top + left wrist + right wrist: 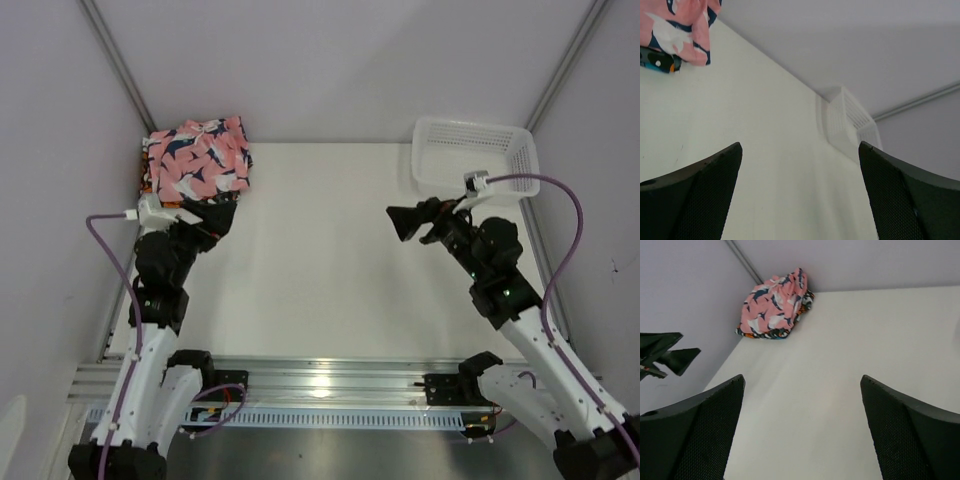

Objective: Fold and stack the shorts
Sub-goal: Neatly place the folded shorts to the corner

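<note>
**Left gripper** [800, 150]: jaws at full spread, nothing between them, and the fingers touch nothing. It hangs over the left side of the table [330, 270], just below the stack in the top view. Its own camera looks across bare tabletop, with the stack's corner at the upper left of that frame.

**Right gripper** [802, 382]: jaws equally wide, empty, touching nothing. It sits right of centre in the top view, with its fingers pointing toward the left of the frame. It is just below and left of the basket [476, 124] and well apart from the stack.

**Shorts** [198, 158]: one folded stack in the upper left corner of the top view, on the table, close to the back and left walls.
- Top layer: pink-navy-white shorts [775, 302], covering nearly the whole pile.
- Lower layers [762, 334]: only thin teal, orange and black edges show along the near side. How many pieces lie beneath cannot be told.
- Outline: nearly square and a little wider across the frame than deep, so the long axis runs roughly left to right, turned slightly from the table edge.
- Ends: a gathered, ruffled edge lies toward the back wall. Which end is the waistband is not certain.

**Basket**: white plastic mesh, upper right of the top view, at the table's far right corner, with no fabric visible inside.
</note>
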`<act>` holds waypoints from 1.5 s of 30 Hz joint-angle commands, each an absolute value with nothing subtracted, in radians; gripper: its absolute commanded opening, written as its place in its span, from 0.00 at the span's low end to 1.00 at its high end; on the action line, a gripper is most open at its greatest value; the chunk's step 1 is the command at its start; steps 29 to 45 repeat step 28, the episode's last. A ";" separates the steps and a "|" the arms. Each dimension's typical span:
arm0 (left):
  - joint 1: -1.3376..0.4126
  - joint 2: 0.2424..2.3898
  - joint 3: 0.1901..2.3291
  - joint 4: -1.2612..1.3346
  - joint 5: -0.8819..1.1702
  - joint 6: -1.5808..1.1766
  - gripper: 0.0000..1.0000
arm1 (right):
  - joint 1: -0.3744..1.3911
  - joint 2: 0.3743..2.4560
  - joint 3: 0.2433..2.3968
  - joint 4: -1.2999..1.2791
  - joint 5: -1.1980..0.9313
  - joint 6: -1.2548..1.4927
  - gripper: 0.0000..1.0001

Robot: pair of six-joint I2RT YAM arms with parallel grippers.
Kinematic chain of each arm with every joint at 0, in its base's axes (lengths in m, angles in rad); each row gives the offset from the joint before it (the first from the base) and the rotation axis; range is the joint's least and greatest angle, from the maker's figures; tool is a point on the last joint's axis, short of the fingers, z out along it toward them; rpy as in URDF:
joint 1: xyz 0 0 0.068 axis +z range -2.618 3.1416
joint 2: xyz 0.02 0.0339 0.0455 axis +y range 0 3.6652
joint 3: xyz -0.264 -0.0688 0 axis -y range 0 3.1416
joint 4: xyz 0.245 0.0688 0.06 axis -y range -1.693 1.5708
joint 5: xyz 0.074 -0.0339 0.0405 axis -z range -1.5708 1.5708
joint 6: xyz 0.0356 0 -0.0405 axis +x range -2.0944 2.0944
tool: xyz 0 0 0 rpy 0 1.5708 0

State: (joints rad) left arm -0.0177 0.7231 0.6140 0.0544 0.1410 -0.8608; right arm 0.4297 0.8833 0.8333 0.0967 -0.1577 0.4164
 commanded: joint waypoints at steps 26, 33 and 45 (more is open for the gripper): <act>-0.025 0.364 0.561 -0.373 0.279 -0.594 0.99 | 0.423 0.384 0.456 -0.278 0.074 0.393 0.99; -0.025 0.362 0.564 -0.374 0.279 -0.594 0.99 | 0.423 0.373 0.449 -0.269 0.060 0.390 1.00; -0.025 0.362 0.564 -0.374 0.279 -0.594 0.99 | 0.423 0.373 0.449 -0.269 0.060 0.390 1.00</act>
